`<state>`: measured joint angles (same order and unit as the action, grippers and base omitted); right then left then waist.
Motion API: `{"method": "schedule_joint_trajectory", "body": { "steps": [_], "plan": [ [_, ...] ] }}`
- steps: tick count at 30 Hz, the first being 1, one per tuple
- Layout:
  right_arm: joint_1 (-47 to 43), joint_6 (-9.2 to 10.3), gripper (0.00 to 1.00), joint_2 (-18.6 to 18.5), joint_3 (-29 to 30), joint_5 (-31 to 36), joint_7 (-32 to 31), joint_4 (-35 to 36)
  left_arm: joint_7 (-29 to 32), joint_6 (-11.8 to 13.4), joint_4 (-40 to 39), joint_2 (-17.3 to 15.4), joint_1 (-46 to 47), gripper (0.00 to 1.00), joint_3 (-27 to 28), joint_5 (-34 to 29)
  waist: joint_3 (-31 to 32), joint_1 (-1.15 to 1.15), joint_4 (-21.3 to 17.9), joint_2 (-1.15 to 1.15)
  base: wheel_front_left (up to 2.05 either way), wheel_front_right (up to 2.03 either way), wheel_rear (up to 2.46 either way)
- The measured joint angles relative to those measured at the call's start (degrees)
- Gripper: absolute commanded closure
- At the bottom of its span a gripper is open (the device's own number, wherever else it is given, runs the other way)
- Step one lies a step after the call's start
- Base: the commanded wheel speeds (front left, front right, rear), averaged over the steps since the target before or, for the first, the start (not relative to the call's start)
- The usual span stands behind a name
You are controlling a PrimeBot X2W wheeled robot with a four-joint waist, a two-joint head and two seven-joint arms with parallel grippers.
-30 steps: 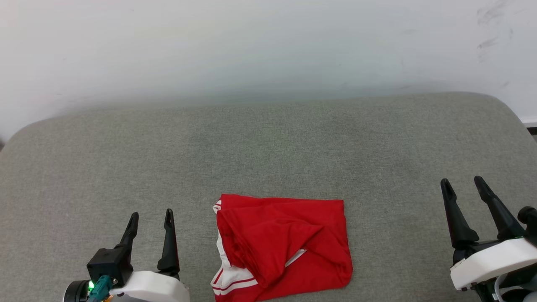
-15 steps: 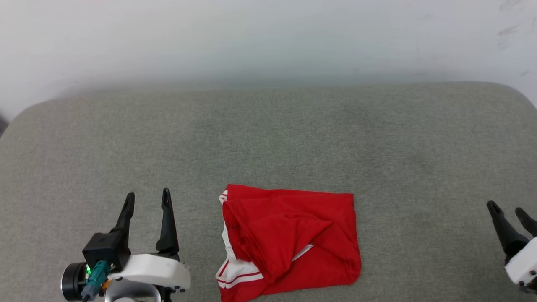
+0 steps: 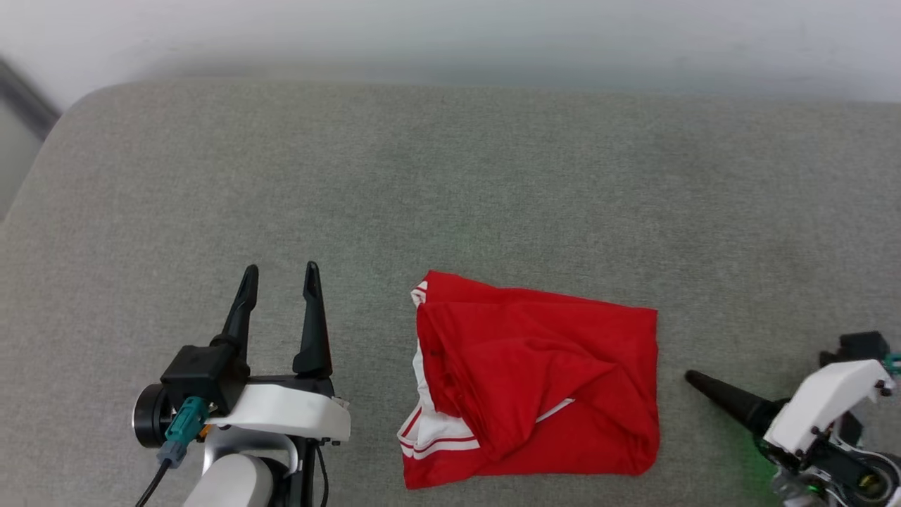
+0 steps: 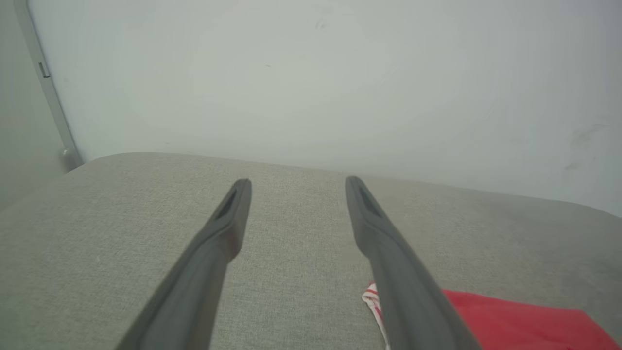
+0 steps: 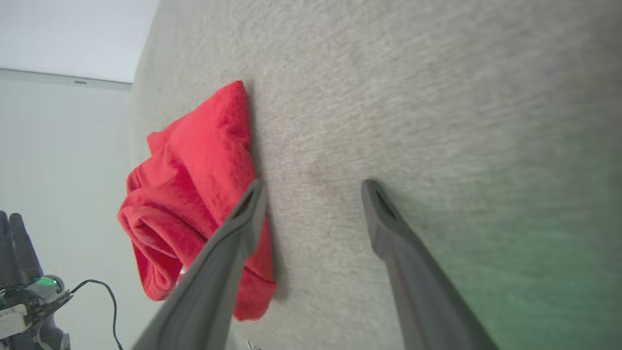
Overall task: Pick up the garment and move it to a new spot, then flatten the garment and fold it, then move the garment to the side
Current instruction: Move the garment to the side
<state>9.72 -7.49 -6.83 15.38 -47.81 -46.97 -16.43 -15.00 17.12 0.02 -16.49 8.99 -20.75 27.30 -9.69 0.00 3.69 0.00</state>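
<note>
Head view: the whole picture has shifted, so the camera has moved. The garment (image 3: 535, 380) keeps its shape, a rumpled red bundle at 6 o'clock on the grey cushion (image 3: 493, 176). The right gripper (image 3: 704, 386), upright a second ago, now lies at 4 o'clock aiming toward 10 o'clock, near the garment's right edge. The left gripper (image 3: 280, 271) stays at 8 o'clock, fingers spread, pointing to 12.

Left wrist view: its fingers (image 4: 228, 228) stand apart over bare cushion, with the garment at 5 o'clock.

Right wrist view: the fingers (image 5: 388, 228) are spread and empty, the garment at 9 o'clock beside one. That looks like a reach for the garment's edge, whether to spread it out or shift it aside.
</note>
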Motion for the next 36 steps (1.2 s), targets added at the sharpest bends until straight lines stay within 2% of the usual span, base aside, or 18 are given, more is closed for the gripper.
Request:
{"method": "schedule_joint_trajectory", "body": {
  "steps": [6, 10, 11, 12, 13, 17, 24, 31, 36],
  "plan": [
    [3.28, -0.05, 0.0, 2.45, -4.58, -9.55, -1.05, -3.97, -0.05, -1.37, 0.53, 1.8, 0.94, 0.0, 0.93, -1.3, -2.58, 0.0, 2.64, 0.0, 0.0, 0.0, 0.0],
    [4.35, -0.07, 0.0, 2.7, -8.02, -11.7, -1.22, -5.09, -0.05, -2.03, 1.18, 2.65, 0.98, 0.0, 1.54, -1.99, -3.53, 0.0, 3.64, 0.0, 0.0, 0.0, 0.0],
    [4.42, -0.07, 0.56, 2.68, -8.67, -11.9, -1.18, -5.22, -0.05, -2.3, 1.33, 2.81, 0.99, 0.0, 1.74, -2.11, -3.55, 0.0, 3.79, 0.0, 0.0, 0.0, 0.0],
    [4.53, -0.07, 0.85, 2.58, -9.42, -12.09, -0.92, -5.16, -0.05, -2.47, 1.51, 2.97, 0.99, 0.0, 1.97, -2.33, -3.46, 0.0, 3.85, 0.0, 0.0, 0.0, 0.0],
    [4.54, -0.05, 1.0, 2.49, -10.09, -12.28, -0.58, -5.01, -0.07, -2.55, 1.72, 3.11, 0.99, 0.0, 2.16, -2.44, -3.29, 0.0, 3.87, 0.0, 0.0, 0.0, 0.0],
    [4.38, 0.01, 1.0, 0.81, -13.43, -11.4, 1.54, -2.71, -0.05, -3.04, 2.41, 3.68, 0.76, 0.0, 2.98, -2.9, -1.92, 0.0, 3.48, 0.0, 0.0, 0.0, 0.0],
    [5.83, 0.0, 1.0, -7.01, -21.01, -1.49, 3.97, 4.71, -0.07, -3.88, 2.48, 3.96, -0.81, 0.0, 4.28, -3.54, 0.67, 0.0, 0.52, 0.0, 0.0, 0.0, 0.0],
    [9.29, -0.01, 1.0, -16.27, -27.5, 12.73, 3.49, 11.66, -0.07, -4.09, 1.62, 3.78, -2.36, 0.0, 5.65, -3.97, 1.89, 0.0, -5.51, 0.0, 0.0, 0.0, 0.0],
    [11.5, -0.02, 1.0, -19.14, -29.44, 17.5, 2.48, 13.61, -0.07, -4.59, 0.9, 3.46, -2.39, 0.0, 5.77, -4.46, 1.61, 0.0, -11.39, 0.0, 0.0, 0.0, 0.0]
  ]
}}
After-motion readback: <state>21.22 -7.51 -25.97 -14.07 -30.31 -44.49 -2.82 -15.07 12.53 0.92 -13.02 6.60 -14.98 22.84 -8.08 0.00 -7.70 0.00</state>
